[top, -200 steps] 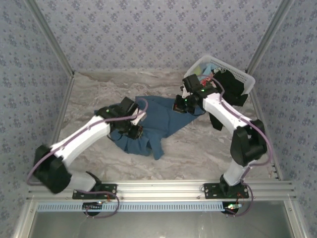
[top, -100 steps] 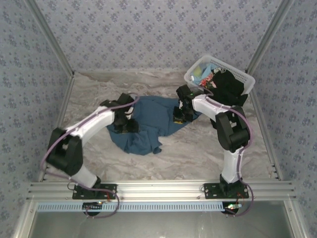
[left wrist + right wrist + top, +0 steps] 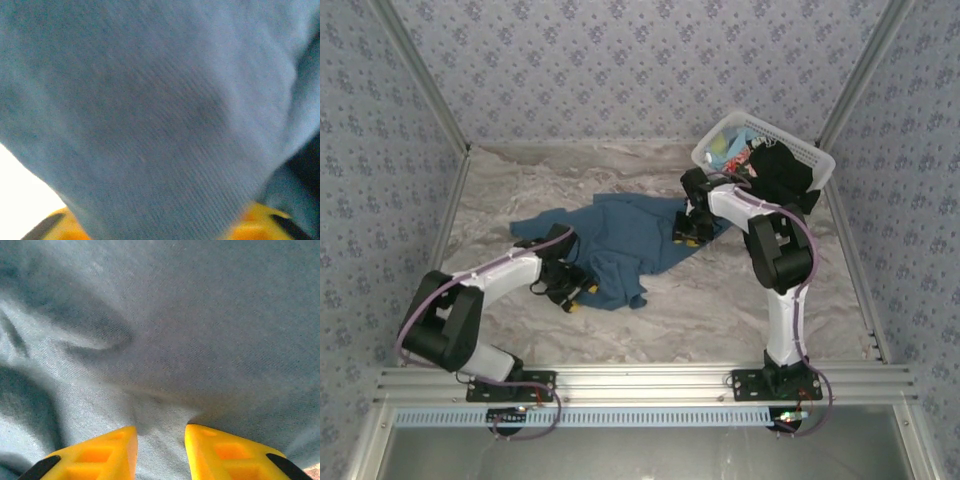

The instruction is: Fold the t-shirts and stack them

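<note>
A dusty-blue t-shirt [image 3: 630, 235] lies crumpled and partly spread across the middle of the table. My right gripper [image 3: 686, 235] sits on the shirt's right edge. In the right wrist view its yellow fingers [image 3: 100, 455] stand a little apart with the creased blue cloth [image 3: 165, 365] beyond them. My left gripper [image 3: 575, 297] is at the shirt's near-left edge. In the left wrist view blue cloth [image 3: 150, 110] covers almost everything, and its yellow fingers [image 3: 62, 227] show far apart in the bottom corners. A black t-shirt [image 3: 785, 180] hangs over the basket.
The white lattice basket [image 3: 815, 150] stands at the back right, holding light-blue and multicoloured cloth [image 3: 738, 142]. Bare marble table [image 3: 720, 290] lies in front of the shirt. Patterned walls and metal posts close in the left, right and back sides.
The left gripper has pulled back toward the near-left edge of the shirt. The shirt's left part now lies spread further left. The right gripper has stayed on the right edge.
</note>
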Controlling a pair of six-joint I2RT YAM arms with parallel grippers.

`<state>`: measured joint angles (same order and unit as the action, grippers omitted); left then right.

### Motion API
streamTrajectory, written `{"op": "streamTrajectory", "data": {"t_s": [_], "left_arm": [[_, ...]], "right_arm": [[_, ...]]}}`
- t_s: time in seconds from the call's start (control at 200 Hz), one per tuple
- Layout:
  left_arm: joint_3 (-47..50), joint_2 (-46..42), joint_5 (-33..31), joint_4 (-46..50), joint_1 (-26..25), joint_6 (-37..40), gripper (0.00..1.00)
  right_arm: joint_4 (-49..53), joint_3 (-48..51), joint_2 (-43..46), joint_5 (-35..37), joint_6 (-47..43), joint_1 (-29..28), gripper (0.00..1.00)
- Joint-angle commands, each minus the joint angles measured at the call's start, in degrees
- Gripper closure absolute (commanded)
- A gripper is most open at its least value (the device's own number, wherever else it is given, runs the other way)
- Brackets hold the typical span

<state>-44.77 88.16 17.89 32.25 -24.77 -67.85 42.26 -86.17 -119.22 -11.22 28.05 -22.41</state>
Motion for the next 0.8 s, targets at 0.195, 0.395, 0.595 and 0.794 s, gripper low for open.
{"op": "streamTrajectory", "data": {"t_s": [0.195,0.395,0.595,0.794], "left_arm": [[-5.01,-6.53,-13.54,13.13,16.64,16.47,1.0],[-13.93,-5.27,-12.87,16.64,25.24,30.45,1.0],[-28.06,8.54,-12.33,14.6,25.79,36.99,1.0],[-43.39,20.51,-10.72,11.01,23.57,40.75,1.0]], "right_arm": [[7.87,8.44,2.16,7.75,-2.7,3.16,0.82],[8.1,9.3,3.93,11.09,-4.91,4.49,0.85],[9.66,3.74,1.47,14.55,-6.37,5.19,0.87],[11.78,-2.72,-1.36,17.69,-7.15,5.98,0.88]]}}
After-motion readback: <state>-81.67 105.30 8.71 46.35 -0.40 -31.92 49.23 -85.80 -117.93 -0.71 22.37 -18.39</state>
